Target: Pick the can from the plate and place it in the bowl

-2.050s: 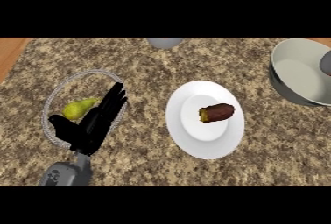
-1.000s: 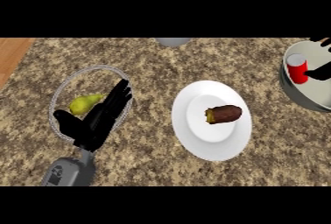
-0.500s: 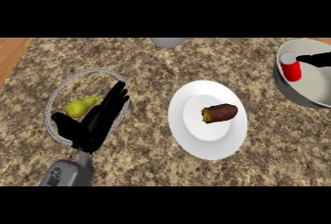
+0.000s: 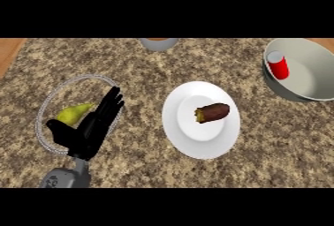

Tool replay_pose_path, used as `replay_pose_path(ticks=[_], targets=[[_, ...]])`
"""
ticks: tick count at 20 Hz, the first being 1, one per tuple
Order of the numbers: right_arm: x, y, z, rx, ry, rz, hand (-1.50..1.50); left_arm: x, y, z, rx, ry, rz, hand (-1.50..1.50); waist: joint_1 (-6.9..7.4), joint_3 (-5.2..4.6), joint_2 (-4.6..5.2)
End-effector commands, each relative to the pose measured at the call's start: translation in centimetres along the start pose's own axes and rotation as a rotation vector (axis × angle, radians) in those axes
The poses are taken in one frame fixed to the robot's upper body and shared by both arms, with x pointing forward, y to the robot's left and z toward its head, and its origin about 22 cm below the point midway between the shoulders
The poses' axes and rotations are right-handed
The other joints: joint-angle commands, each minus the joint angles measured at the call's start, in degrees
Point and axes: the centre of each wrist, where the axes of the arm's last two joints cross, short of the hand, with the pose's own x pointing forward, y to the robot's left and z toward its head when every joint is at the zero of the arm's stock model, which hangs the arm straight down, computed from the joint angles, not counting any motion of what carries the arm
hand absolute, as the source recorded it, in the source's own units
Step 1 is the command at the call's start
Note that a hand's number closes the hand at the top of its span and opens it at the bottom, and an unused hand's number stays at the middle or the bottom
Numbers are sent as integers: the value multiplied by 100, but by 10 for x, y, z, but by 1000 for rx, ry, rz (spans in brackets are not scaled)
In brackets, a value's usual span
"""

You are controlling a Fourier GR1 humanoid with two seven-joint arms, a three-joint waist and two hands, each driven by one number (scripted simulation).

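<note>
A speckled granite counter (image 4: 143, 79) fills the view. The red can (image 4: 278, 66) stands upright inside the grey bowl (image 4: 313, 92) at the upper right. A white plate (image 4: 189, 137) in the middle carries a brown sweet potato (image 4: 213, 112). The left hand (image 4: 91, 128) rests released, fingers straight, over a clear glass dish (image 4: 52, 99) holding a yellow pear (image 4: 70, 113).

Kitchen: granite counter (image 4: 150, 79), plate (image 4: 195, 145) w/ food.
</note>
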Motion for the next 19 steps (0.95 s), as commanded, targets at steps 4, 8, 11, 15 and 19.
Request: replay_pose_path(ticks=[4,8,11,15,19], targets=[[6,-84,73,44,-126,-88,-150,-1,7,6,51,-3,-3,0,-279,-14,-67],[1,-108,134,49,-128,-91,150,-6,16,17,76,12,2,0,-434,-17,-100],[-1,-112,179,74,-113,-94,150,7,27,17,89,5,2,0,-520,-15,-105],[2,-126,257,58,-42,-125,150,3,37,23,127,12,-4,0,-626,-6,-92],[12,-114,310,171,68,-135,150,3,36,24,132,2,17,0,-631,-2,-73]])
